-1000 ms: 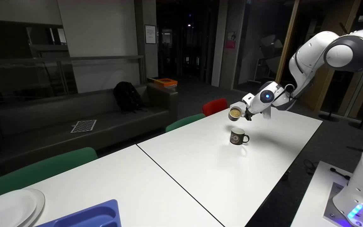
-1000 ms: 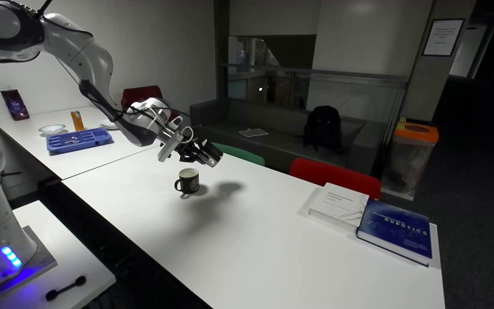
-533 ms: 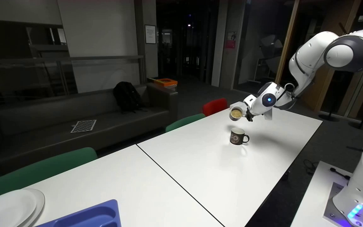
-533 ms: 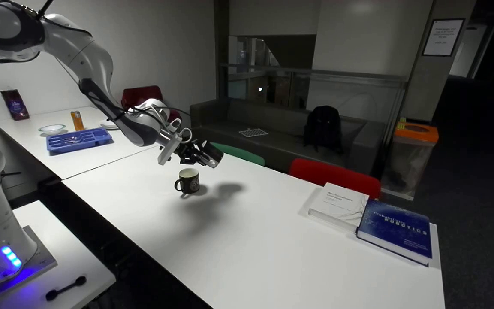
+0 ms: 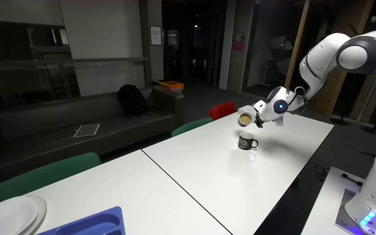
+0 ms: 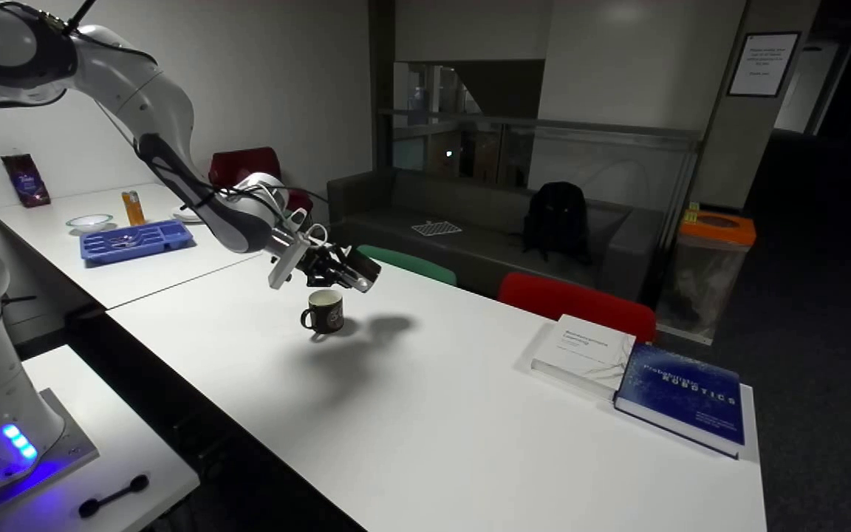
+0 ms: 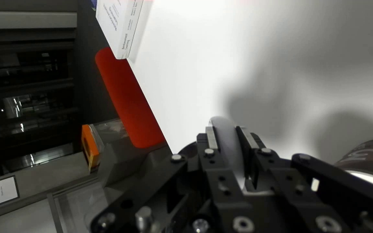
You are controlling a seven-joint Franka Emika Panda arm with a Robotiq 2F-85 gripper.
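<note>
Tan inside, a mug (image 5: pixel 245 119) hangs above the bench (image 5: pixel 191 156), handle gripped in the claw (image 7: pixel 227 130).
Its long axis leans off upright, mouth facing the camera in an exterior view; its base is hidden there.

Mostly dim; bright, softly shadowed tabletop (image 6: pixel 514 436)

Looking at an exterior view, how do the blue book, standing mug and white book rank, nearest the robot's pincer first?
1. Standing mug: on the table, lower than the pincer.
2. White book: off to the picture's right.
3. Blue book: beyond it, farther right.
</note>
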